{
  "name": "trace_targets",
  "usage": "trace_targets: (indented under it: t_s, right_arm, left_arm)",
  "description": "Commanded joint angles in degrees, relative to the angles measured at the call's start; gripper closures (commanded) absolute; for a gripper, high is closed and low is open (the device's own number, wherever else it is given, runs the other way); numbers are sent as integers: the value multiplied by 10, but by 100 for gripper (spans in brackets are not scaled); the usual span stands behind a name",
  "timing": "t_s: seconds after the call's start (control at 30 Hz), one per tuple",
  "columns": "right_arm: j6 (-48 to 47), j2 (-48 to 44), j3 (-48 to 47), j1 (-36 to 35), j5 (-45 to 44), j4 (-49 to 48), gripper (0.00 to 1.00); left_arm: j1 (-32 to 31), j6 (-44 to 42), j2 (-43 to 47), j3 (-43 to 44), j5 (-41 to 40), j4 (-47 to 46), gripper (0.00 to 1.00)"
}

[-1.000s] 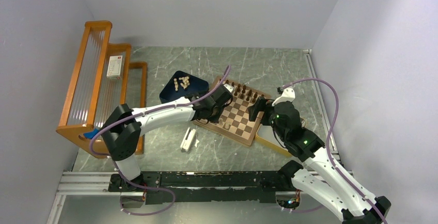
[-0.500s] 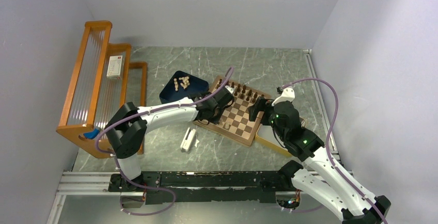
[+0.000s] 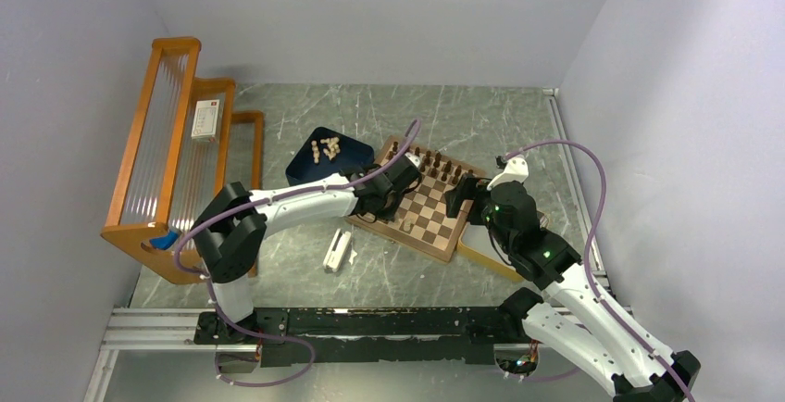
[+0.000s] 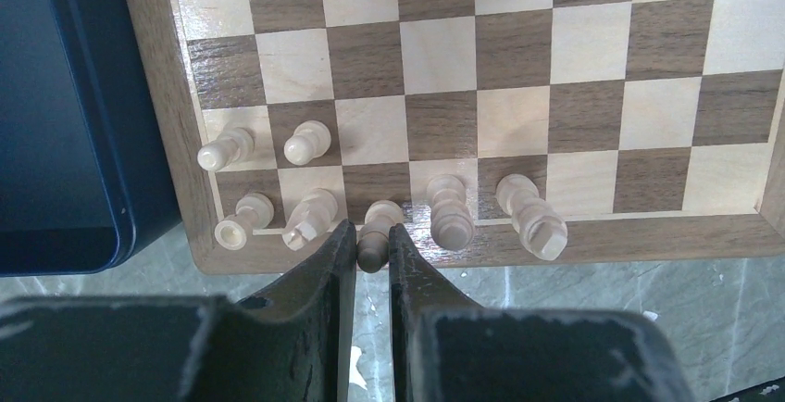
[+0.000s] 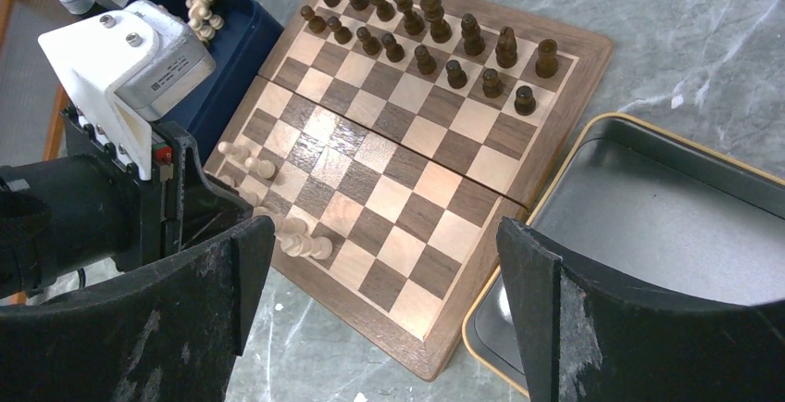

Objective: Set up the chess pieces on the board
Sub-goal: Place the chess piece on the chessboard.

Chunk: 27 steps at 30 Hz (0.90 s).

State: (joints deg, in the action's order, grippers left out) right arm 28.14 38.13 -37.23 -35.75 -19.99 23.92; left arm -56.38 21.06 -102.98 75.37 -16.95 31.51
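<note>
Only the left wrist view shows the grip closely: the left gripper (image 4: 371, 235) is closed on a pale tan piece (image 4: 380, 219) at the lower edge of the frame, over the last row of the board (image 4: 518, 50). Six other pale pieces (image 4: 449, 212) are seen on the two nearest rows, toward the lower left. The far side of the board is shown in the right wrist view, at the top of the frame, where the dark brown pieces (image 5: 426, 31) are ranged in two rows. There the right gripper (image 5: 389, 235) is seen with its jaws spread wide and nothing between them. A dark, yellow-rimmed tray (image 5: 666, 226) lies just beside the board at the lower right. In the top view the board is placed mid-frame on a veined grey-green table (image 3: 481, 115), and a blue tray (image 3: 305, 170) with loose pale pieces (image 3: 326, 149) is seen at the board's upper left. The board is checkered in light and dark wood with a brown rim. The pieces are small turned wood with rounded heads.
</note>
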Motion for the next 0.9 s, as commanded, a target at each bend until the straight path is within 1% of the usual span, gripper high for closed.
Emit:
trace_targets:
  t_s: [0.0,0.13,0.27,0.4,0.57,0.87]
  right_arm:
    - [-3,2,-15,-2,-4,-6,5]
    - [0,0,-24,-2,-4,1,5]
    - [-5,-7,-18,-2,-4,-1,5]
    - [-4,-7,-25,-2,-10,7,5]
    - [-1,-7,-23,-2,-7,2,5]
    - [0,-1,-19,-2,-4,0,5]
  left_arm:
    - [-3,0,-14,26,-8,-5,86]
    - [-3,2,-17,24,-18,-15,85]
    - [-2,7,-31,39,-23,0,85]
    - [-2,7,-32,28,-21,-11,85]
    - [-3,6,-40,30,-22,-3,86]
    - [-3,3,-42,36,-21,7,82]
